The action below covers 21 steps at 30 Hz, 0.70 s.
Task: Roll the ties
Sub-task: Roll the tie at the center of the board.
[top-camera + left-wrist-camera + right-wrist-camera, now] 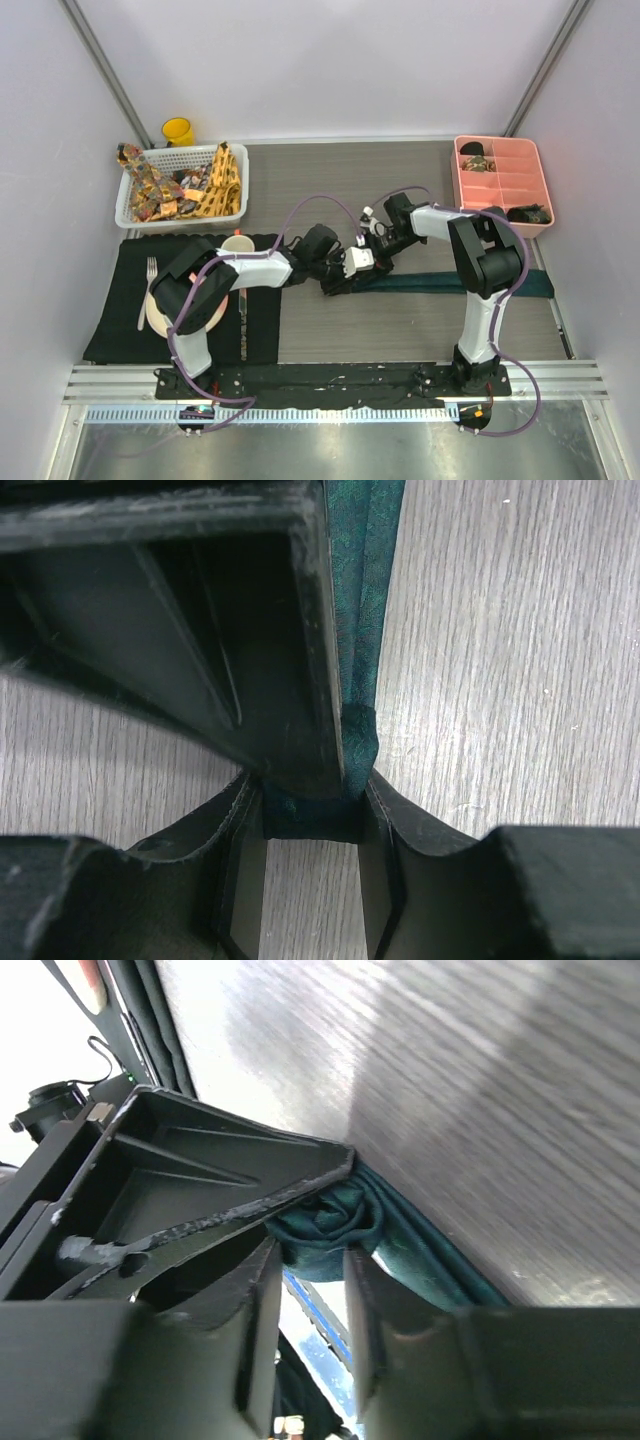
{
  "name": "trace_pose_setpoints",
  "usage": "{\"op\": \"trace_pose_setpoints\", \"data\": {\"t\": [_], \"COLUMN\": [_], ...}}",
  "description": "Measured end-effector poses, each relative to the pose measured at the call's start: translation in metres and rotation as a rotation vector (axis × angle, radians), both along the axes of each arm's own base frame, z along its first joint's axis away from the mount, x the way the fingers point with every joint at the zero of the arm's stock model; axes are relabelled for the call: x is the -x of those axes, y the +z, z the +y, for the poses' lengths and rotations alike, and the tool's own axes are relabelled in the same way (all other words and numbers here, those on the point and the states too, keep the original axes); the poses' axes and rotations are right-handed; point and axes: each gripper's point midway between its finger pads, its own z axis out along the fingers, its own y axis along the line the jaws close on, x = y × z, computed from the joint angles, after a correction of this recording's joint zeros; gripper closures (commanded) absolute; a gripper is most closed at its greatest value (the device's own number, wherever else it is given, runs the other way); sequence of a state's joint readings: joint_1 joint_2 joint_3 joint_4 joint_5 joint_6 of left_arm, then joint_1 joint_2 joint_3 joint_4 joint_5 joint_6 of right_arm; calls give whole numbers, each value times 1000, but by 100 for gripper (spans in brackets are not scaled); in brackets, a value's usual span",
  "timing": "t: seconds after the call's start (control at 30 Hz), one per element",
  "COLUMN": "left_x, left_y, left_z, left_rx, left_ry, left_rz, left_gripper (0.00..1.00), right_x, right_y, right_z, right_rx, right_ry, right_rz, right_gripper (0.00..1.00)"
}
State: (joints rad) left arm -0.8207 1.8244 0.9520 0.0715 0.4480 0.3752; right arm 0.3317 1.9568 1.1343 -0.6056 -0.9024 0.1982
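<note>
Across a grey wood-grain table (400, 180), two black-and-white arms reach inward and meet at the left end of a teal tie (425, 282). The tie lies flat on the table's right half and stretches from the meeting point toward the right edge. A black placemat (120, 335) covers the near-left corner beneath the left arm. At the far left, a white basket (130, 205) holds patterned ties (215, 185) in yellow-orange and brown. A pink divided tray (497, 141) sits at the far right.

From the left wrist, the left fingers (200, 850) are clamped on the teal tie, its fabric pinched between them. From the right wrist, the right fingers (400, 1350) stand apart on either side of a small roll at the tie's end. Whether they press on it cannot be told.

On the placemat rest a plate (157, 318), a fork (148, 290) and a pale cup (237, 243). A yellow cup (178, 131) stands behind the basket.
</note>
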Motion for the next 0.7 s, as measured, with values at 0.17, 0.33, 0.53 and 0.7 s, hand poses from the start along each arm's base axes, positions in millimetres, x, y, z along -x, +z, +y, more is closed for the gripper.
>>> {"op": "trace_pose_setpoints", "data": {"t": [0.17,0.33,0.53,0.7], "left_x": [0,-1,-2,-4], "left_y": [0,0,2,3], "left_z": [0,0,5,7], "left_rx": [-10,-9,15,50], "left_ry": [4,2,12,24], "left_rz": [-1,-3,17,28], "left_gripper": [57,37,25,19], "right_x": [1,0,-1,0], "right_y": [-4,-8,-17,-28], "right_z": [-1,-7,-24,-39], "right_rx": [11,22,26,30], "right_ry": [-6,-9,-31,-39], "right_rz": [19,25,67,92], "right_gripper": [99,99,99,99]}}
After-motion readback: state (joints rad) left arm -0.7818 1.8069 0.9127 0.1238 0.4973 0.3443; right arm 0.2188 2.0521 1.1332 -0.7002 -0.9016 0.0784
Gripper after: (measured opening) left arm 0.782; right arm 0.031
